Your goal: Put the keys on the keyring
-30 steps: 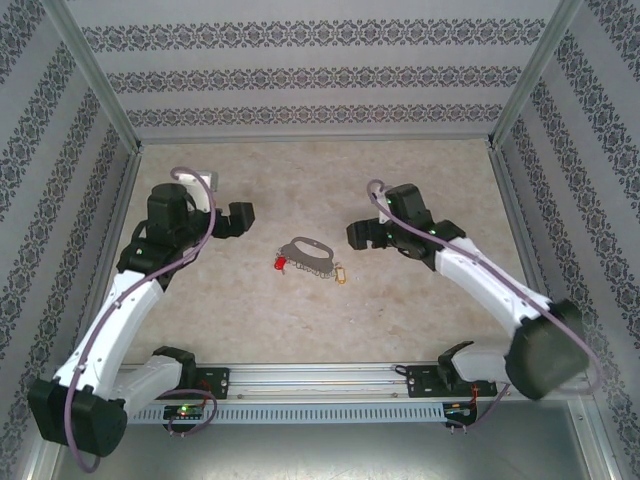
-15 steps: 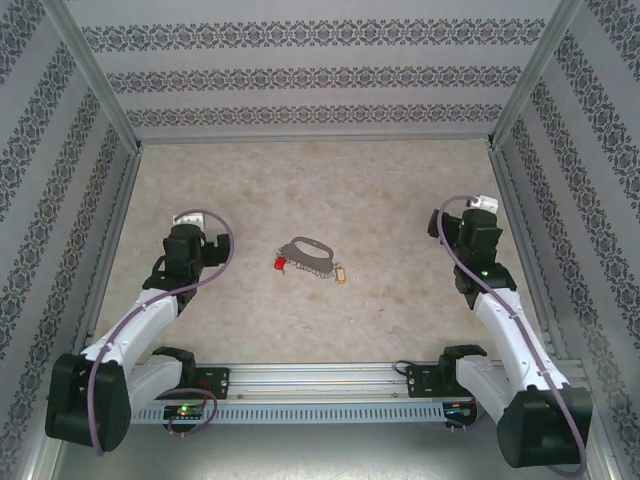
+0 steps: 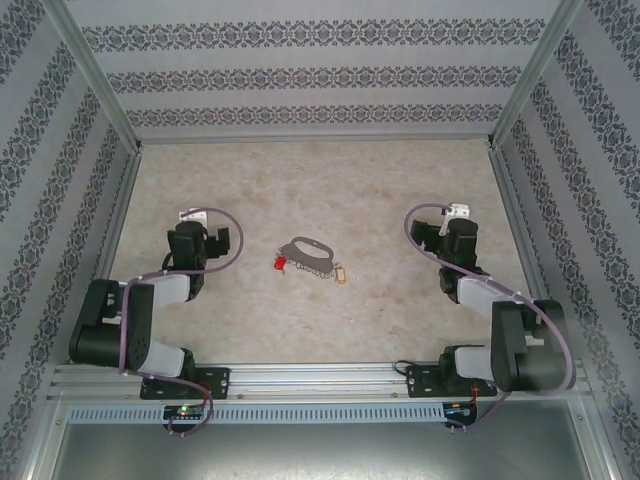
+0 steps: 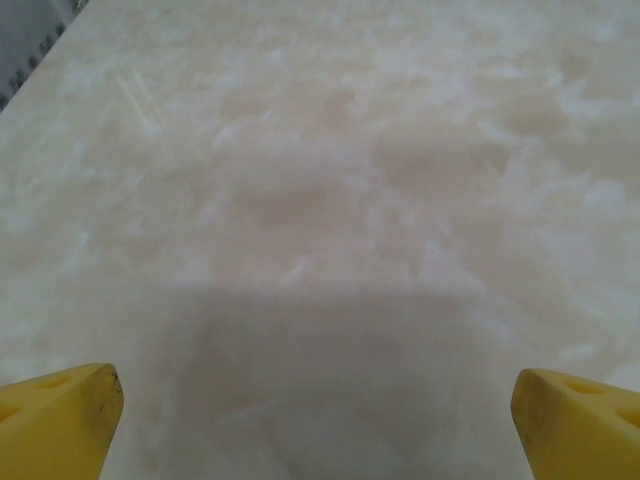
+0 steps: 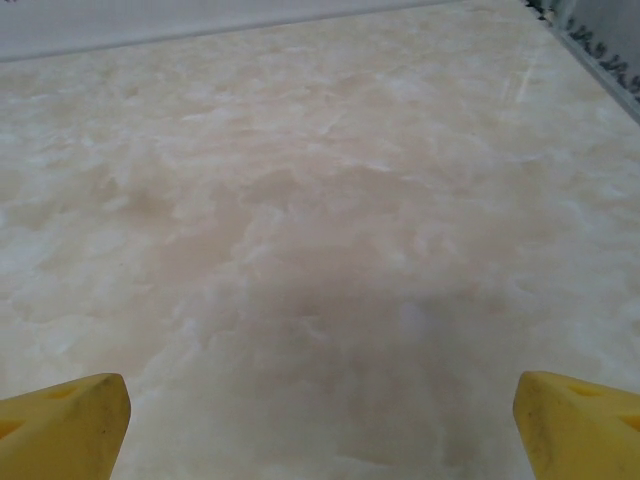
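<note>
Beige marbled worktop, seen from above, with patterned walls on three sides. Near its middle lies the keyring, a grey oval loop lying flat. It has a red tag at its near-left end and a short silvery chain along its near edge. The key is tiny, with a yellow-orange tag, and rests at the near-right end of that chain, just beside the loop. It is too small to tell whether it is already hooked on. Both arms have just pulled away. A second ago they reached in toward the keyring from either side, and now they are folded back close to their bases. The left tool sits well to the left of the keyring and the right tool well to its right, neither touching anything. The keyring and key have not moved. Each wrist camera looks across plain worktop, with yellow fingertips far apart at the bottom corners, so both tools stand wide and hold nothing. This retreat with empty tools suggests that work on the keyring has stopped for now, whether finished or not begun. If the key is loose, an arm would need to come back in and lift it off the flat surface, a fiddly pick for so small a thing.
</note>
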Robot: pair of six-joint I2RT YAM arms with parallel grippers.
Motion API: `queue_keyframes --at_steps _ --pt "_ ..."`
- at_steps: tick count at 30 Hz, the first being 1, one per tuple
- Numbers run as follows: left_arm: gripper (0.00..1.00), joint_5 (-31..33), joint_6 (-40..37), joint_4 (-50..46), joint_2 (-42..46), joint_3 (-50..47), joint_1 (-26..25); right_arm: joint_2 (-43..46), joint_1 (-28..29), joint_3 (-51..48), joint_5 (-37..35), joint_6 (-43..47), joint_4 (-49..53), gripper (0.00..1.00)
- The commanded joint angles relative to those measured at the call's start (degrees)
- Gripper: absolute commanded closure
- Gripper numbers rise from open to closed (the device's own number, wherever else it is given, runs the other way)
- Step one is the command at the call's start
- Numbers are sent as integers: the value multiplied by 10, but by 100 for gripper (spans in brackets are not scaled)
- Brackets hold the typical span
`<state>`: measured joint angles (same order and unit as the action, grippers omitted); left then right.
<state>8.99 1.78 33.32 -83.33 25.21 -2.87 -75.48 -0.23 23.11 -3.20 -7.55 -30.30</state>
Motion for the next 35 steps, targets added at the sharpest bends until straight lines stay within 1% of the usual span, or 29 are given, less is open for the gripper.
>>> queue_keyframes --at_steps 1,3,5,7,8,10,12,14,18,26,35 --pt "0 -42 -22 97 -51 16 9 -21 -7 12 36 33 -73 2" --pt "0 -67 -12 87 -50 17 24 -41 -12 1 37 34 -120 2" --pt "0 -68 -11 105 -49 6 25 -73 -19 -16 44 29 -189 2" --pt "0 -75 -8 105 -50 6 29 -107 -18 -18 62 38 -224 2" --pt "0 -76 -7 102 -50 7 29 -120 -14 -19 58 42 -240 2" --pt "0 -77 -7 107 -50 5 30 -109 -10 -12 52 45 -205 2" --pt "0 -77 -7 111 -51 4 30 -115 -7 -12 47 48 -219 2" --pt "0 -79 -7 120 -53 -2 31 -111 -2 -7 38 51 -200 2" --pt "0 -87 -12 141 -61 -11 31 -109 14 -10 15 65 -204 2" --pt "0 -87 -12 167 -67 -21 31 -111 11 -8 21 63 -202 2" --pt "0 -87 -13 173 -69 -23 31 -111 7 -6 29 61 -200 2"
